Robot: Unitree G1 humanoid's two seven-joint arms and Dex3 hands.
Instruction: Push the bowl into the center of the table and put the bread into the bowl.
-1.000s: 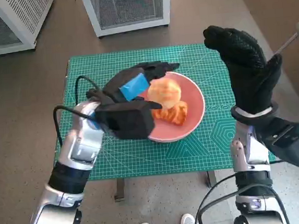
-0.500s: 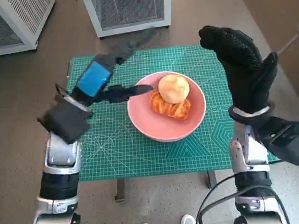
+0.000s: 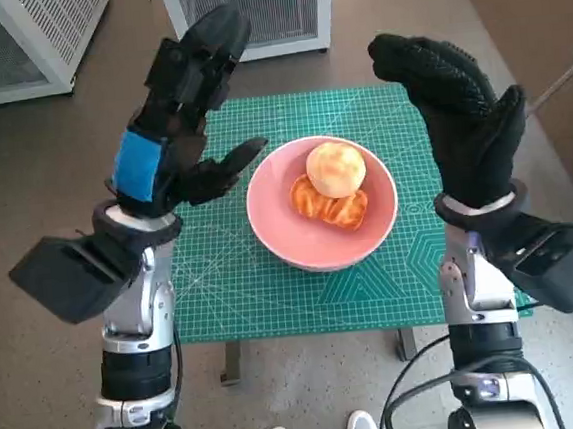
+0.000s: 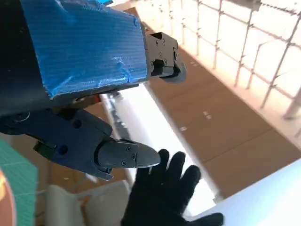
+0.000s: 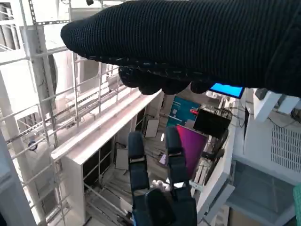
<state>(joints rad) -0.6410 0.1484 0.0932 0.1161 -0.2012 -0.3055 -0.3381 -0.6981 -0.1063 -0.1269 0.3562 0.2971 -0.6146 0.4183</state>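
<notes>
Bread (image 3: 330, 188) lies in the pink bowl (image 3: 280, 237) mid-bench (image 3: 255, 318). Left hand (image 3: 183, 118) and right hand (image 3: 455, 109) are raised, fingers apparently spread, holding nothing.

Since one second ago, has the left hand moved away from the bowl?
Yes. The left hand lay over the pink bowl and the bread; it is now raised beside the bowl's left rim, over the green mat, holding nothing.
</notes>
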